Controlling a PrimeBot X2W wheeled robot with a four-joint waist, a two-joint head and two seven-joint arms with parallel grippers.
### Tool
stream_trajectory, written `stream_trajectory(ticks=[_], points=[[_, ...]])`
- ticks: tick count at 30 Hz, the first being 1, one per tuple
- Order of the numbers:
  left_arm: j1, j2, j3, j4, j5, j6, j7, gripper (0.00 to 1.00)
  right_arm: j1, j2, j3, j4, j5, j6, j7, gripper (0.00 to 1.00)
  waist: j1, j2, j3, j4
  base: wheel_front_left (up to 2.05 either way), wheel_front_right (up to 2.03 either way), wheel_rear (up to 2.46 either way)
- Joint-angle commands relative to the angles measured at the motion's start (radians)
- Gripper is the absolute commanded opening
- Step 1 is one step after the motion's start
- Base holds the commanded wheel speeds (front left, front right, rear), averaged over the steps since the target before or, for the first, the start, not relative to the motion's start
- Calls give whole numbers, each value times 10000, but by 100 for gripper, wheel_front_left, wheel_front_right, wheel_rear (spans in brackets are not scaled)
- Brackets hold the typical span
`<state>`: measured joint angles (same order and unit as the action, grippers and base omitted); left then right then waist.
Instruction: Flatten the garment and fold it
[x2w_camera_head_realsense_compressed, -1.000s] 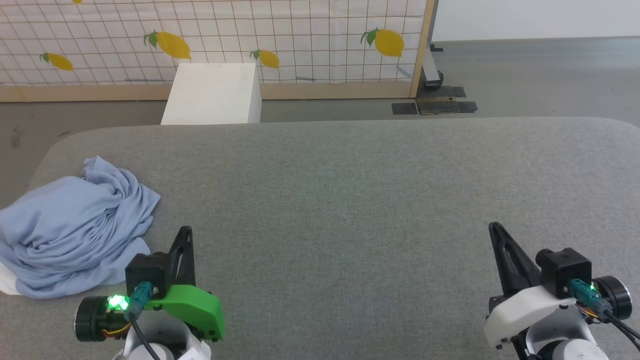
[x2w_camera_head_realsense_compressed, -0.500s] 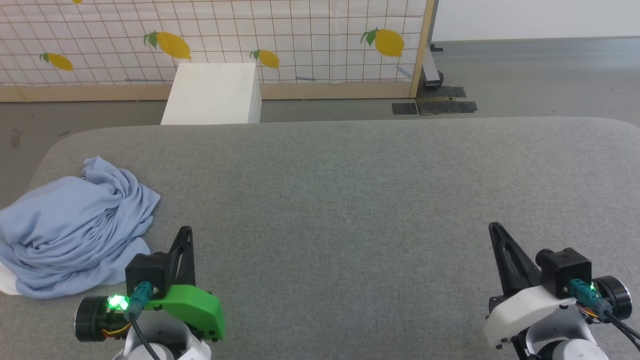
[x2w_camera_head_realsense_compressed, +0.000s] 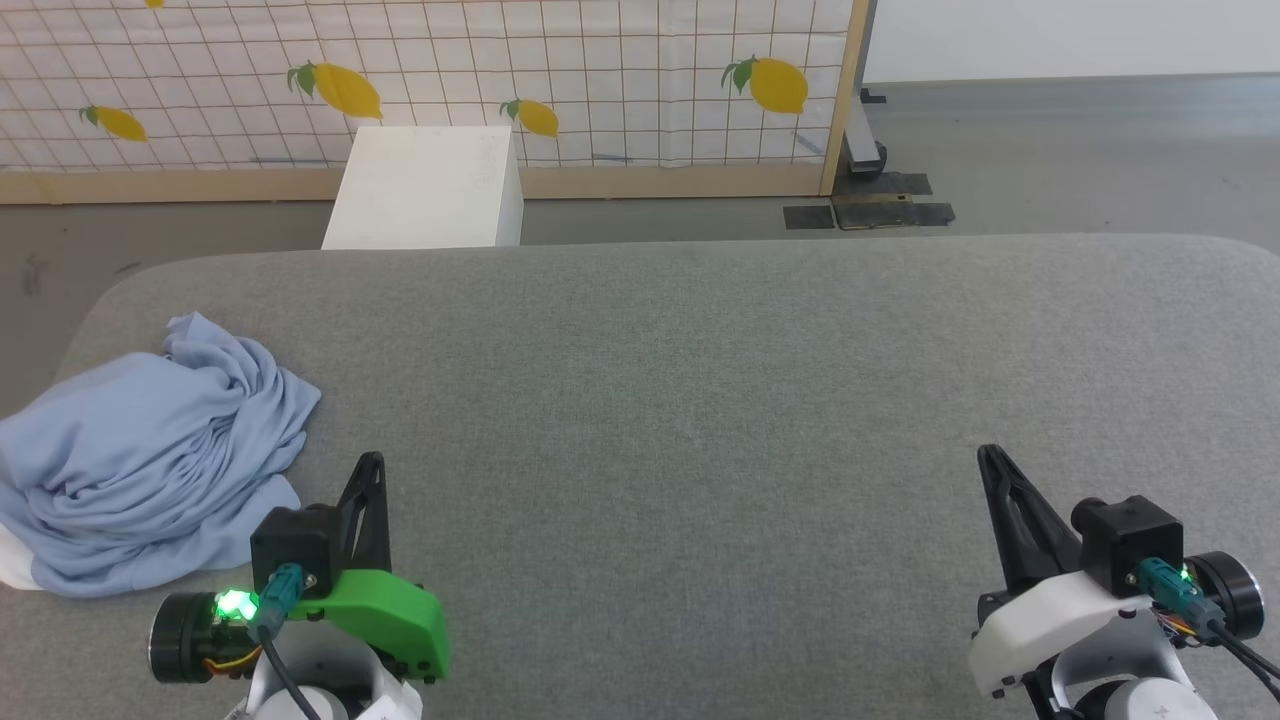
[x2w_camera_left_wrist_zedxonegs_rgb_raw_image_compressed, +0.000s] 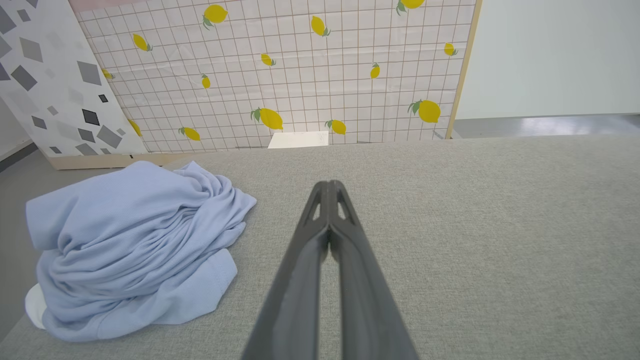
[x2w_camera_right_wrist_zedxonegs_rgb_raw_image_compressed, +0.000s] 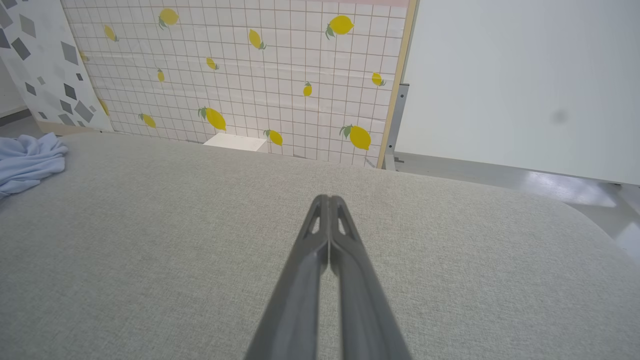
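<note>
Off to the outer side of my left gripper (x2w_camera_head_realsense_compressed: 368, 468), just beside its wrist, lies the garment (x2w_camera_head_realsense_compressed: 150, 455): a light blue knit shirt bunched into a crumpled heap near the left edge of the grey fabric-covered table (x2w_camera_head_realsense_compressed: 700, 380). A hemmed edge sticks out on the side nearest the gripper. A small white patch (x2w_camera_left_wrist_zedxonegs_rgb_raw_image_compressed: 34, 306) peeks from under the heap's near outer corner; I'd guess it's the collar, but I can't be sure. No buttons or logo face up, so I read the shirt as balled with its front tucked inside.

Both arms sit at the near edge of the table, well apart, with bare cloth between them. I take this as a ready stance: hands parked clear so my head camera gets an open look at the heap and at the wide bare stretch where the shirt should be spread. Nothing of the task looks begun.

My left gripper has its fingers pressed together to a single point, holding nothing. It aims forward across the table, held well above it, near the heap's flank but not touching. My right gripper (x2w_camera_head_realsense_compressed: 992, 458) is likewise pinched closed and empty, tips tilted a little toward the middle, the garment far off to its left. Ahead of both, past the table's far edge, stand a white box (x2w_camera_head_realsense_compressed: 425, 190) and a lemon-print screen (x2w_camera_head_realsense_compressed: 600, 80).

Next I'd part the left fingers and swing them outward to that hemmed edge.
</note>
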<state>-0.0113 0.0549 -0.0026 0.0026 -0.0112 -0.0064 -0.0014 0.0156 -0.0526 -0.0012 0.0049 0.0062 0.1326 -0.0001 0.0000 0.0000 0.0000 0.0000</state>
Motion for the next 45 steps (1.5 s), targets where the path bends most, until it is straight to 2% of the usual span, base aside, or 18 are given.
stream_trajectory(ticks=[1, 38, 39, 45], points=[[113, -47, 26, -26, 112, 64, 14, 0, -156, 24, 12, -49, -62, -19, 1, 0, 0, 0, 0, 0, 0, 0, 0], [113, -47, 26, -26, 112, 64, 14, 0, -156, 24, 12, -49, -62, -19, 1, 0, 0, 0, 0, 0, 0, 0, 0], [-2, 2, -11, 2, -7, -2, -1, 100, 1, -2, -2, 2, 5, 0, -1, 100, 0, 0, 0, 0, 0, 0, 0], [-26, 1, -90, 38, -56, 19, -41, 100, -7, -3, -12, 35, 25, 0, -36, 100, 0, 0, 1, 3, 0, 0, 0]])
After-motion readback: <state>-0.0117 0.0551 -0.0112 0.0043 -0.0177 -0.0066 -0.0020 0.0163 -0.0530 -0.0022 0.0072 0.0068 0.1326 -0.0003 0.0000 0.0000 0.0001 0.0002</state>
